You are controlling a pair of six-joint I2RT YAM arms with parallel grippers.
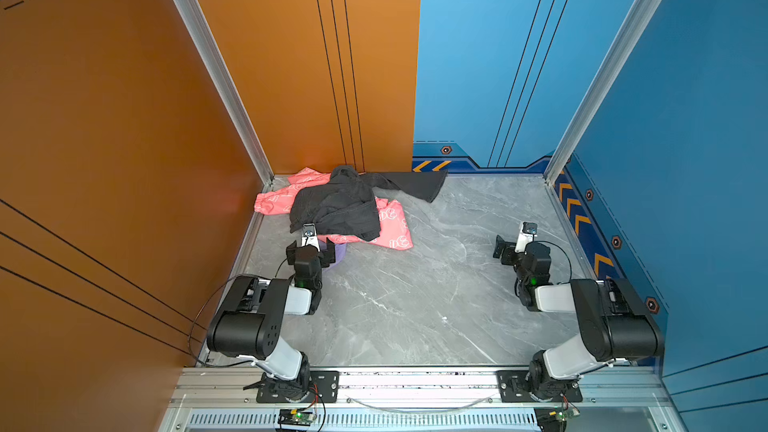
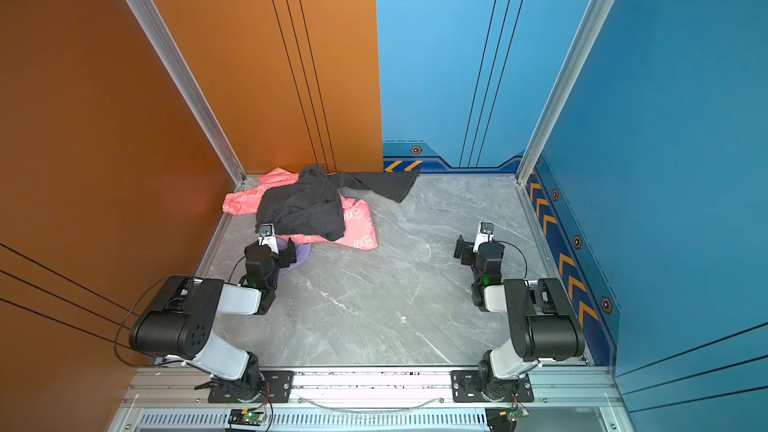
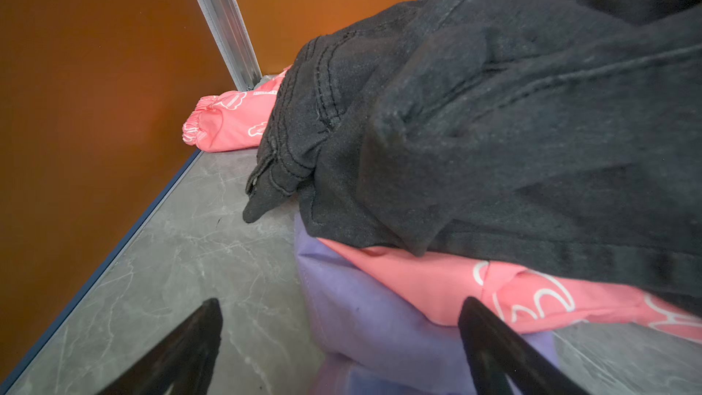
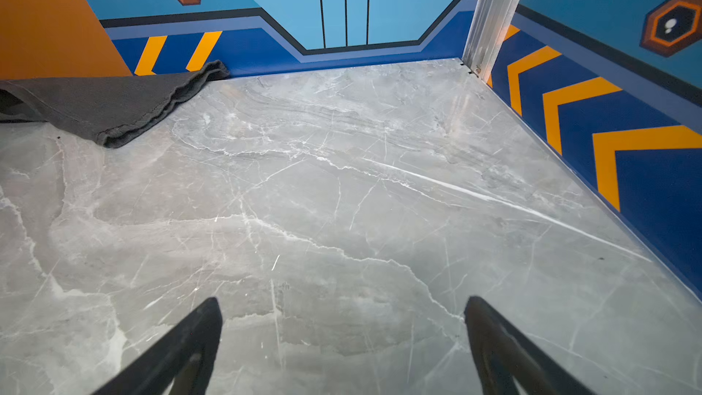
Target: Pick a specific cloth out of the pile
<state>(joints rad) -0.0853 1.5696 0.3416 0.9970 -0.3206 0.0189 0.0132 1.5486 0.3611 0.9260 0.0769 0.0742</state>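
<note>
Left wrist view says it all: left jaws spread wide, empty, and the cloth (image 3: 364, 321) sits dead ahead, its plain lavender edge poking toward them from the bottom of the pile (image 1: 340, 205), pinned under the pink garment (image 3: 418, 283) and black garment (image 3: 494, 127). Right jaws wide too, well apart over the surface (image 4: 342, 184) — left arm's nearer.
</note>
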